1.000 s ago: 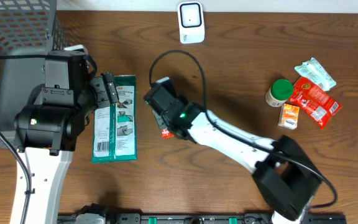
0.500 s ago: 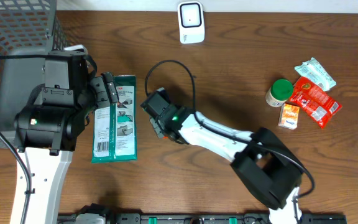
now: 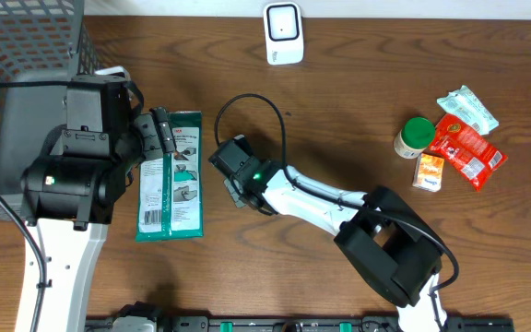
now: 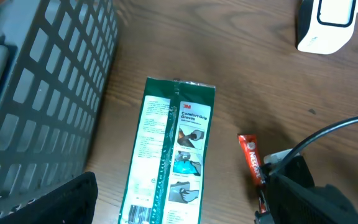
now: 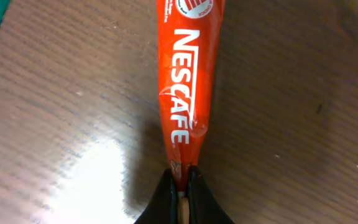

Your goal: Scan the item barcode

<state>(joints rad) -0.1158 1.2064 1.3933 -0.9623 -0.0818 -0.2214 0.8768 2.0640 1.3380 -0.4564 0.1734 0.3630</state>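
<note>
A red Nescafe stick (image 5: 185, 93) lies on the wooden table, and my right gripper (image 5: 182, 180) is shut on its near end. The left wrist view shows the same stick (image 4: 252, 160) beside the right arm. From overhead, my right gripper (image 3: 231, 180) covers the stick. The white barcode scanner (image 3: 283, 33) stands at the table's far edge, well away from the stick. My left gripper (image 4: 185, 208) hangs open above a green 3M glove package (image 4: 173, 155), with nothing between its fingers.
A grey wire basket (image 3: 26, 46) fills the far left. At the right sit a green-lidded jar (image 3: 415, 136), a red packet (image 3: 466, 149), a small orange box (image 3: 429, 171) and a white-green packet (image 3: 466, 107). The right arm's cable loops above its wrist.
My right gripper came down toward the table and closed on the end of the red stick. The left arm and the green package stayed still.
</note>
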